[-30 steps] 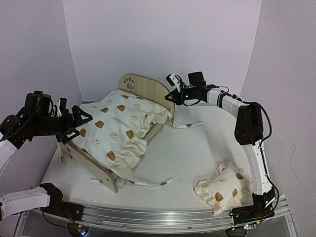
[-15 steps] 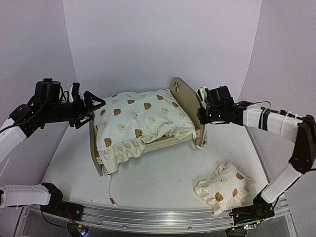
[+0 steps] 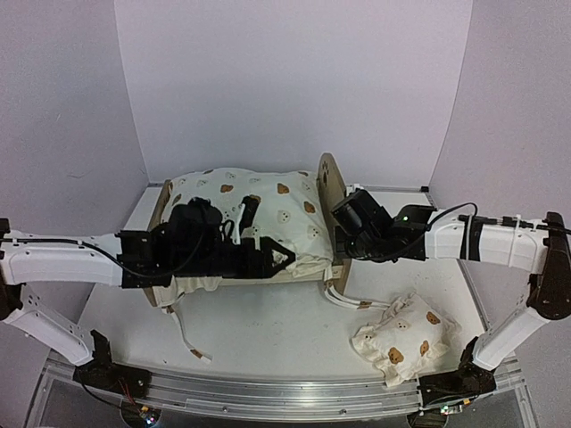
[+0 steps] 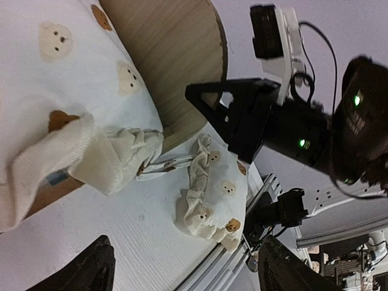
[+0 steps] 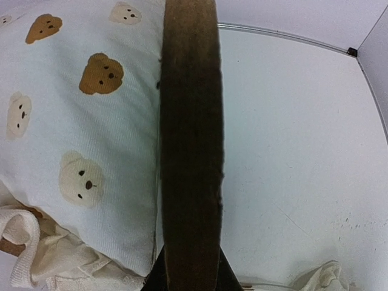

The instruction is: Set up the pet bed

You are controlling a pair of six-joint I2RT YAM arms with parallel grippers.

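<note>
The pet bed stands mid-table, its light-wood headboard at the right end and its footboard at the left. The large cream bear-print cushion lies on it and hides the base. My right gripper is shut on the headboard's edge, which fills the gap between its fingers. My left gripper is open and empty, raised over the bed's near side. In the left wrist view its fingers stand wide apart over bare table, facing the headboard and the small pillow.
The small cream bear-print pillow lies at the front right near the right arm's base. Cushion ties trail on the table below the headboard and at the front left. White walls close the back and sides.
The bed has swung round and shifted so its headboard points right. My left arm moved from the bed's left end to its near side. My right gripper came forward with the headboard.
</note>
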